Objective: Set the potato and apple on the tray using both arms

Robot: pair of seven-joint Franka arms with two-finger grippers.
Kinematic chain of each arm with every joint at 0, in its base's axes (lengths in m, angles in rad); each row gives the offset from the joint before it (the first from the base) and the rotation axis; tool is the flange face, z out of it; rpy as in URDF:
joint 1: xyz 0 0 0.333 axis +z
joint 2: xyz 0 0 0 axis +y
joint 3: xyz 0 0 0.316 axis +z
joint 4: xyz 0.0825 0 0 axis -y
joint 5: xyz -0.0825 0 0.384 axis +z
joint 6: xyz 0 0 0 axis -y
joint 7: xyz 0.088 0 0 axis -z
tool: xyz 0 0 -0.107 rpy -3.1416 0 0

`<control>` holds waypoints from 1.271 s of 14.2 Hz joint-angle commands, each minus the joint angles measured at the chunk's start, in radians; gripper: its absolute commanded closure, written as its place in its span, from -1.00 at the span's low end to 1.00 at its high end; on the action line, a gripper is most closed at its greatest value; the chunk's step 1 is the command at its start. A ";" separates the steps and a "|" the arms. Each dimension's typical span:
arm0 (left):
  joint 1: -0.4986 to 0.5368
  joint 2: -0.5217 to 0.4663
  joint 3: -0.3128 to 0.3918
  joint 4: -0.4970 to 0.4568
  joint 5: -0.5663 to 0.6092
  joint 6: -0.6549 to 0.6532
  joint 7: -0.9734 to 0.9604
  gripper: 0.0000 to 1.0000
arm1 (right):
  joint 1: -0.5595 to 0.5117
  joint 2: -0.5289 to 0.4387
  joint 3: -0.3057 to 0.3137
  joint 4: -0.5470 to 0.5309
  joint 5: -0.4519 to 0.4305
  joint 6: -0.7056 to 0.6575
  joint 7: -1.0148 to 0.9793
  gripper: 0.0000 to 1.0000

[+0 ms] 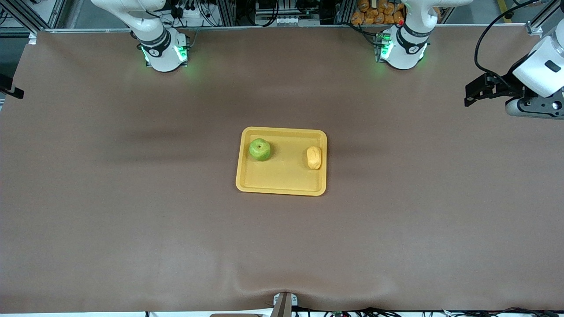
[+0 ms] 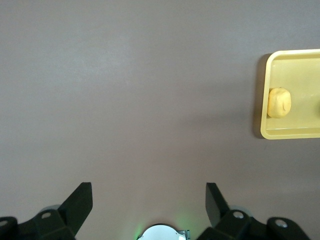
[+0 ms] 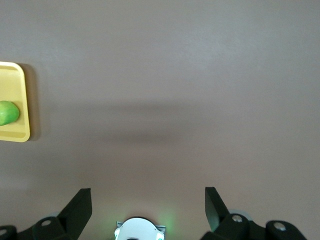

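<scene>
The apple and the potato both lay on the tray at the middle of the table, the apple toward the right arm's end and the potato toward the left arm's end, well apart, so each sat on the side of the arm that would serve it. The task looked finished. The left gripper hung over bare table with jaws wide and empty; the right gripper did likewise, jaws wide, holding nothing, clear of the tray.
</scene>
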 commanded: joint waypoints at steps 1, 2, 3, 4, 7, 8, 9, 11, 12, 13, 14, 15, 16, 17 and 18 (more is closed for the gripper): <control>0.014 -0.009 -0.012 0.006 -0.007 -0.016 0.012 -1.00 | 0.014 -0.005 0.005 0.078 0.010 -0.027 0.021 -1.00; 0.014 -0.010 -0.012 0.006 -0.007 -0.016 0.012 -1.00 | 0.013 -0.006 0.003 0.077 0.016 -0.050 0.048 -1.00; 0.014 -0.010 -0.012 0.006 -0.007 -0.016 0.012 -1.00 | 0.017 -0.006 0.008 0.080 0.010 -0.064 0.077 -1.00; 0.012 -0.010 -0.012 0.006 -0.005 -0.016 0.012 -1.00 | 0.020 -0.006 0.018 0.080 0.000 -0.070 0.079 -1.00; 0.012 -0.007 -0.011 0.006 -0.004 -0.012 0.012 -1.00 | 0.020 -0.015 0.035 0.079 -0.004 -0.116 0.075 -1.00; 0.011 -0.007 -0.012 0.006 -0.004 -0.012 0.012 -1.00 | 0.023 -0.023 0.038 0.080 -0.004 -0.111 0.075 -1.00; 0.008 -0.009 -0.012 0.006 -0.007 -0.012 0.011 -1.00 | 0.025 -0.023 0.057 0.080 -0.007 -0.113 0.081 -1.00; 0.009 -0.009 -0.012 0.006 -0.007 -0.012 0.011 -1.00 | 0.025 -0.023 0.060 0.080 -0.007 -0.114 0.082 -1.00; 0.011 -0.007 -0.012 0.006 -0.005 -0.012 0.011 -1.00 | 0.025 -0.023 0.062 0.080 -0.007 -0.114 0.082 -1.00; 0.011 -0.007 -0.011 0.006 -0.007 -0.012 0.011 -1.00 | 0.025 -0.025 0.062 0.079 -0.007 -0.113 0.082 -1.00; 0.011 -0.004 -0.011 0.007 -0.004 -0.010 0.011 -1.00 | 0.025 -0.025 0.062 0.080 -0.007 -0.107 0.084 -1.00; 0.011 -0.003 -0.011 0.009 -0.004 -0.006 0.011 -1.00 | 0.025 -0.025 0.060 0.080 -0.009 -0.085 0.084 -1.00; 0.011 -0.004 -0.011 0.007 -0.004 -0.006 0.011 -1.00 | 0.025 -0.025 0.060 0.080 -0.009 -0.065 0.084 -1.00; 0.011 -0.006 -0.011 0.004 -0.004 -0.006 0.006 -1.00 | 0.025 -0.026 0.060 0.080 -0.009 -0.062 0.085 -1.00; 0.011 -0.006 -0.011 0.004 -0.002 -0.006 0.008 -1.00 | 0.027 -0.028 0.062 0.080 -0.009 -0.062 0.088 -1.00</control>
